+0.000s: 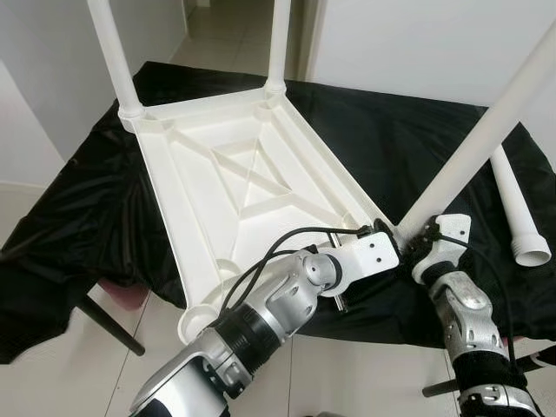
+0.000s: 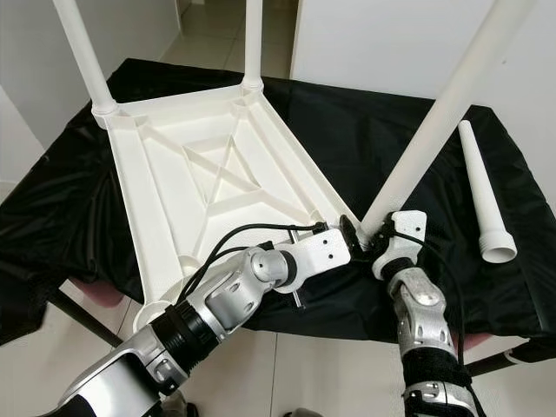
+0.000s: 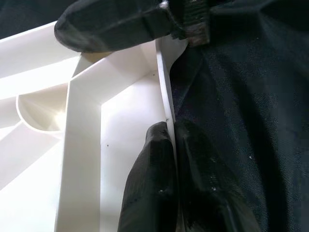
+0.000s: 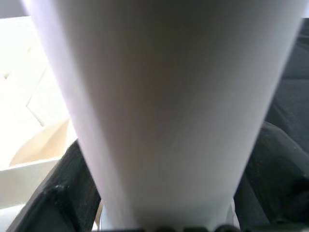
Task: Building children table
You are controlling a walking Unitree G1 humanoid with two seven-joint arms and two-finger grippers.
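Observation:
The white table top [image 1: 200,187] lies upside down on a black cloth [image 1: 391,130]. Two white legs [image 1: 113,52] [image 1: 278,43] stand in its far corners. My left gripper [image 1: 382,233] is shut on the table's rim [image 3: 164,96] at the near right corner, one finger [image 3: 149,183] on each side of the wall. My right gripper [image 1: 423,236] is shut on the base of a third leg [image 1: 486,130], which leans up and to the right from that same corner. The leg [image 4: 159,106] looms close in the right wrist view, between dark fingers [image 4: 63,193].
A fourth white leg [image 1: 519,217] lies loose on the cloth at the right, its wide end towards me. The cloth hangs over a low surface with a dark strut [image 1: 109,326] near the tiled floor. White walls stand behind and to the left.

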